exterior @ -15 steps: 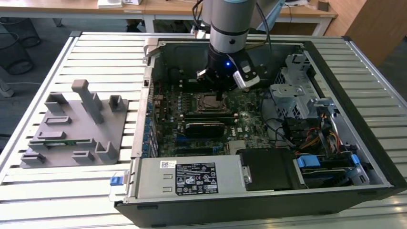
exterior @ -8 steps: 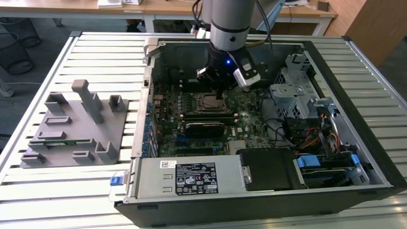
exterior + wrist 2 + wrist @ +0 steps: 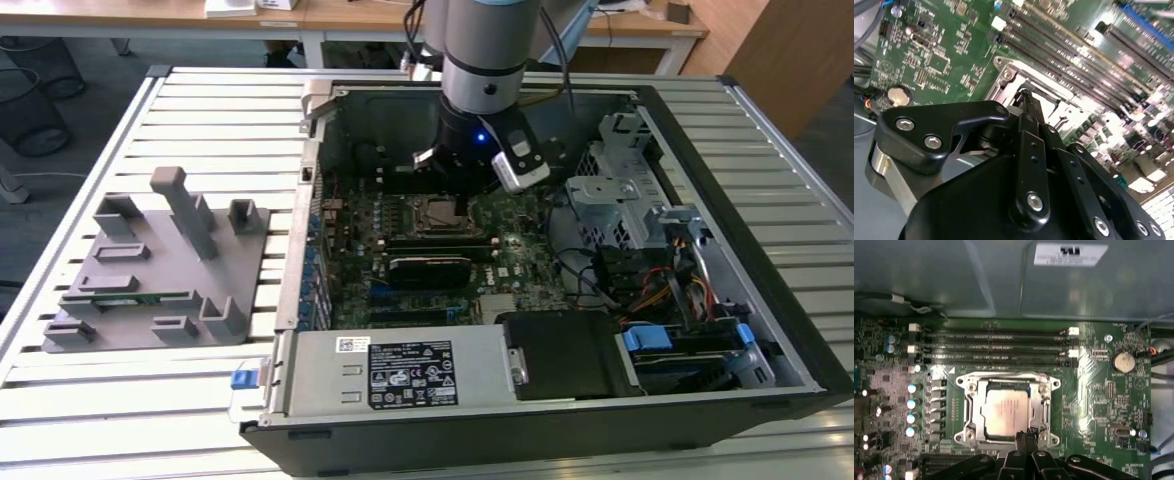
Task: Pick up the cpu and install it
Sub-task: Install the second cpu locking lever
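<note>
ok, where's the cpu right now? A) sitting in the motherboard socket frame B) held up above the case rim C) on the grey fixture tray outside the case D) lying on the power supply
A: in the first wrist view the cpu lies flat inside the metal socket frame on the motherboard, with the claw at the frame's edge beside it.

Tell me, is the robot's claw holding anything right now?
No, nothing is held. The claw is pinched shut at the edge of the cpu, which already lies flat in its socket.
</note>
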You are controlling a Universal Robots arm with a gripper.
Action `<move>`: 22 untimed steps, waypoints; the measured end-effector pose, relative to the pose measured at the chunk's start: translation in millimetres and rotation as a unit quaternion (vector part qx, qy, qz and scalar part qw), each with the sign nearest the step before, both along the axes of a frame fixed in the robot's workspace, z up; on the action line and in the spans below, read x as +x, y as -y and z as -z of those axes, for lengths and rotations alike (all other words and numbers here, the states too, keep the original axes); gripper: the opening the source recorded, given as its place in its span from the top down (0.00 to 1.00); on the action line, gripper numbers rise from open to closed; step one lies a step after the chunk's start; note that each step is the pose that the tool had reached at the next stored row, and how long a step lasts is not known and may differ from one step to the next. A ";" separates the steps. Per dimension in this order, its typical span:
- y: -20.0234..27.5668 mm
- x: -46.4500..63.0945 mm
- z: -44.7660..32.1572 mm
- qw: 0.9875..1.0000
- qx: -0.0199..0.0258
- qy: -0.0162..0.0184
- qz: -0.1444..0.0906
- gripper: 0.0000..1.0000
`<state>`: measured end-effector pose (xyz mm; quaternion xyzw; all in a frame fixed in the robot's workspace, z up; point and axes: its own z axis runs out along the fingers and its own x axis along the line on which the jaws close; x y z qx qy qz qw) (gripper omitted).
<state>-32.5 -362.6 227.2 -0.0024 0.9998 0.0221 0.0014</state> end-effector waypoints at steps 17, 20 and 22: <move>13.2 0.0 -2.4 1.000 0.000 -0.007 0.000 0.89; 18.7 0.0 -2.4 1.000 0.000 -0.007 0.000 0.89; 21.5 -0.6 -2.3 1.000 0.000 -0.007 0.000 0.89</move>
